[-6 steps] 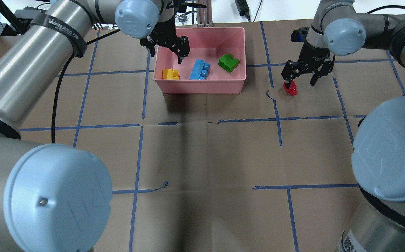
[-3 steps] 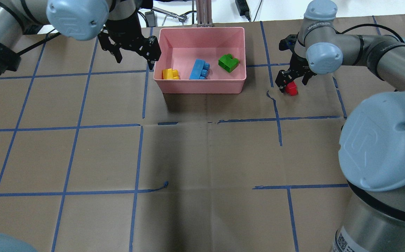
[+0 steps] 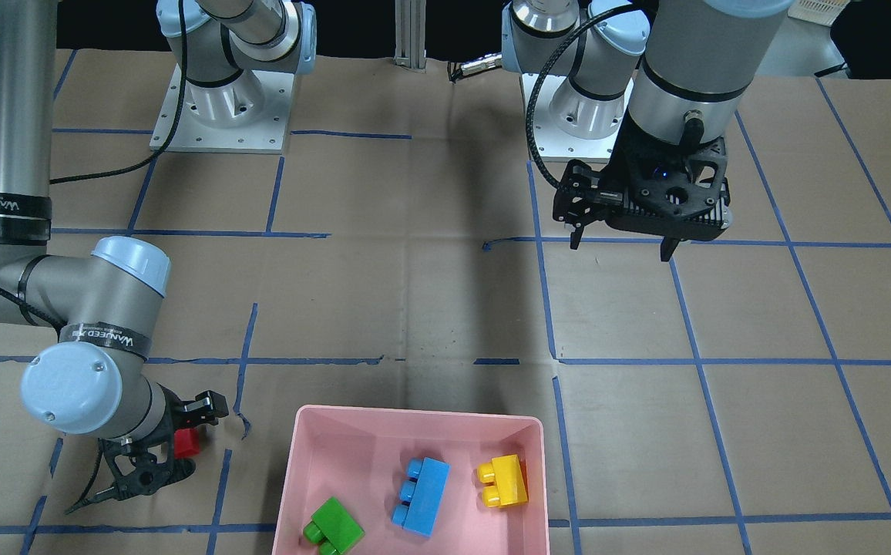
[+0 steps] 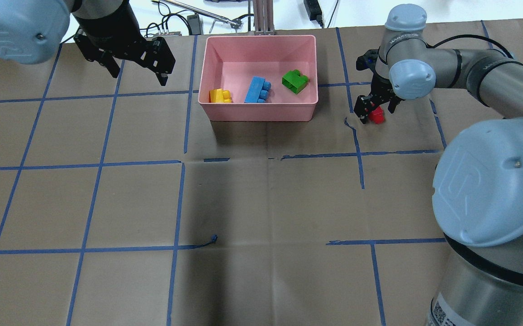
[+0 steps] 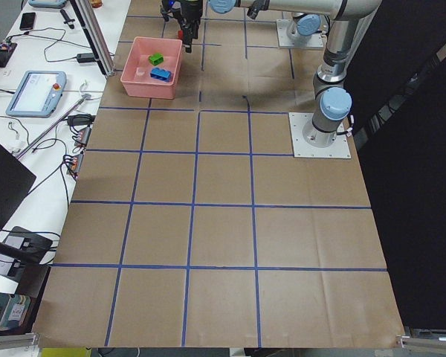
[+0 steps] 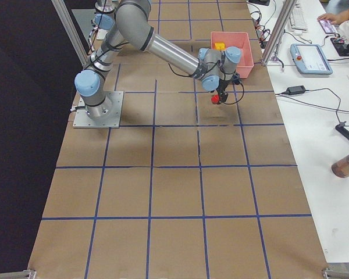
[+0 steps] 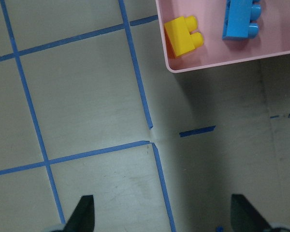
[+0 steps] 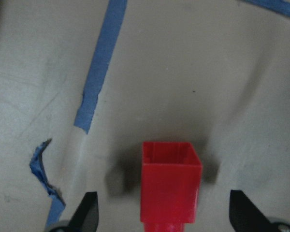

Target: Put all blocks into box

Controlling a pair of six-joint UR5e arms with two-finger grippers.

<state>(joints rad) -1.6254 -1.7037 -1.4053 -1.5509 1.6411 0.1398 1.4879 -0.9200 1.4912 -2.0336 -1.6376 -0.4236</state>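
Right gripper: we see the right gripper [image 4: 374, 112] low over the paper to the right of the box, its jaws spread wide. In the right wrist view one finger [image 8: 85, 212] stands to each side of the red block, with bare paper showing in both gaps, so nothing is clamped.
Red block: the red block [image 4: 377, 117] sits on the table between those fingers, outside the box and just beside a torn end of blue tape [image 8: 42, 164]. Its near end runs off the bottom of the wrist view, so we cannot tell how far in the block sits between the fingers.
Left gripper: the left gripper [image 4: 137, 76] hangs above the table to the left of the box, well apart from it, jaws wide and empty. Its wrist camera looks down on the taped grid and one corner of the box.
Box: the pink box [image 4: 261, 116] stands at the far side of the table, between the two grippers.
Green block: the green block [image 4: 295, 81] lies in the right part of the box.
Blue block: the blue block [image 4: 257, 89] lies near the middle, apart from its neighbours.
Yellow block: the yellow block [image 4: 220, 95] is tucked into the near left corner; it looks to touch the wall, though we cannot be sure.
Table: the table [image 4: 266, 203] is covered in brown paper marked into squares with blue tape.
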